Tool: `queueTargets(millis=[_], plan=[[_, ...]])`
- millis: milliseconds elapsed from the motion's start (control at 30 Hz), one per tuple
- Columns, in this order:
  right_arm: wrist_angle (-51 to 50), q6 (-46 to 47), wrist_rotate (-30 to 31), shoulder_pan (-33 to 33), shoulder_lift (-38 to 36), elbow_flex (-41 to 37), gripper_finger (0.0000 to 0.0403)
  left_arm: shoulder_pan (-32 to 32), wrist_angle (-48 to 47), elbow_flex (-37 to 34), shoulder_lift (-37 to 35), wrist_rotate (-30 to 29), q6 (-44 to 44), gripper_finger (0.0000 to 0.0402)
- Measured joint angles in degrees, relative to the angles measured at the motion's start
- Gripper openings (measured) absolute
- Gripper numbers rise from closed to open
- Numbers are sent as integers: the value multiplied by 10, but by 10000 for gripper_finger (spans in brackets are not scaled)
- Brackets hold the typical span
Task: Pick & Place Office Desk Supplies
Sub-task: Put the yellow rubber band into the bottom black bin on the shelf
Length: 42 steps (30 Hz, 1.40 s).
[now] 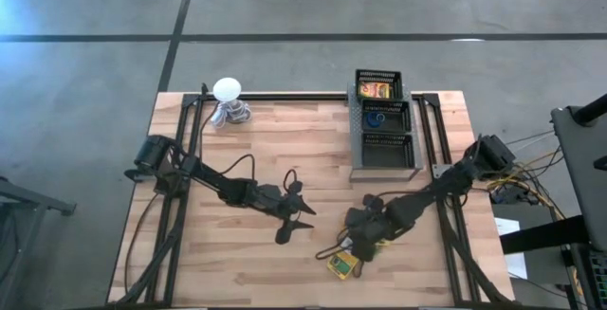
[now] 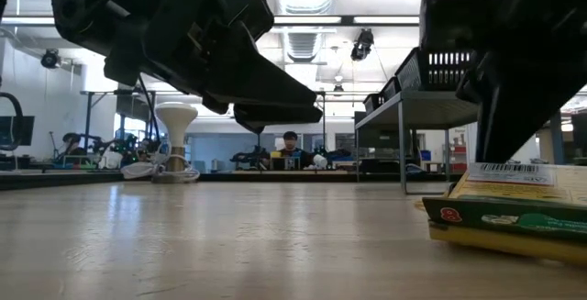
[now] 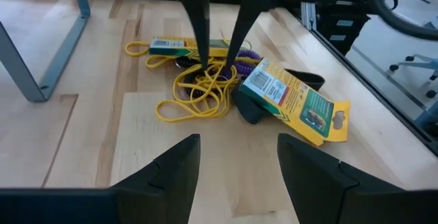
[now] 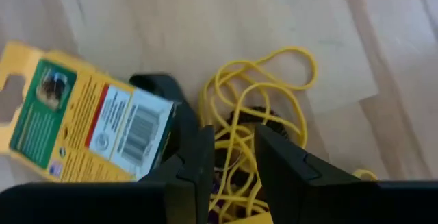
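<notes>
The right gripper [image 4: 229,159] is reaching down into a tangle of thin yellow rubber bands [image 4: 263,90] near the front edge of the wooden table [image 1: 285,267], its two dark fingers [image 3: 198,18] set a narrow gap apart with strands of the bands running between them; whether they are pinching a strand cannot be told. A dark purple ring [image 3: 248,65] is lying within the tangle, right by the fingertips. Just beside the tangle, a small yellow-and-green cardboard box [image 3: 294,101] with a barcode label is lying tilted, propped on a small black object [image 3: 250,107]. A second flat yellow-and-green box [image 3: 174,46] is lying on the far side of the bands.

The left gripper [image 3: 236,166] is hovering near the middle of the table, its fingers spread wide and empty, pointing toward the pile.

Toward the back of the table, a black mesh three-compartment tray [image 1: 383,125] is standing, holding a yellow-and-red item [image 1: 376,90] in its far compartment and a blue ring [image 1: 377,118] in the middle one. A white ball-topped object with a grey coiled base [image 1: 228,101] is standing at the back left.
</notes>
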Motion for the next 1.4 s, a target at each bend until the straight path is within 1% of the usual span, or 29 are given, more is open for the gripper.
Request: queueTargets(millis=[167,400,533,667,800,933,967,1067,1200,1333,1400], plan=[[-1,8,-7,1,0,-2,82,0,-5,0,0,0,0,200],[-2,-5,-30,1,27,-4,69,0,-5,0,0,0,-7,200],[-1,-16,-24,2,30,-4,52,0,-5,0,0,0,-9,200],[-4,-19,-13,3,19,-4,16,0,-5,0,0,0,-9,200],[-4,-17,1,8,-10,-4,9,0,-5,0,0,0,-9,200],[-5,-24,55,14,-52,-1,9,0,-5,0,0,0,-9,200],[-4,-30,77,15,-63,2,9,0,-5,0,0,0,-9,200],[-1,-59,170,22,-96,12,9,0,-5,0,0,0,-9,200],[-1,-118,276,24,-129,34,9,0,-5,0,0,-4,-13,200],[1,-187,360,24,-156,66,9,0,-5,0,0,-6,-13,200],[1,-221,389,23,-165,83,9,0,-5,0,0,-6,-13,200]])
